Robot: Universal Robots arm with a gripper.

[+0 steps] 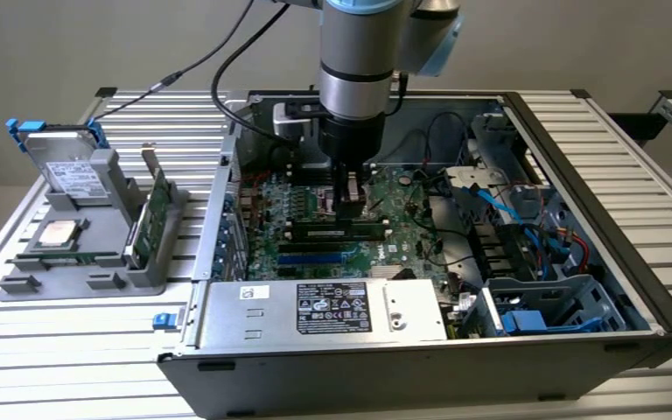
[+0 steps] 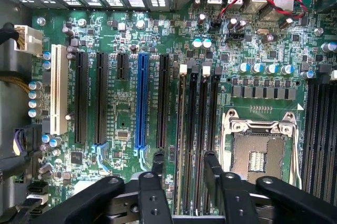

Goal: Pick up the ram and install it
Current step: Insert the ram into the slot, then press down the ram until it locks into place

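The big white label [image 1: 333,308] at the bottom middle is too small to read. The end effector [image 2: 184,169] is spread wide over the ram [image 1: 336,233], with cables [image 1: 517,214] nearby.

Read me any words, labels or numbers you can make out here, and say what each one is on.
None can be read.
Power supply label: black and white print with small symbols, too small to read.
Hard drive label: white, blurred.
Motherboard: white markings on the green board, too fine to read.
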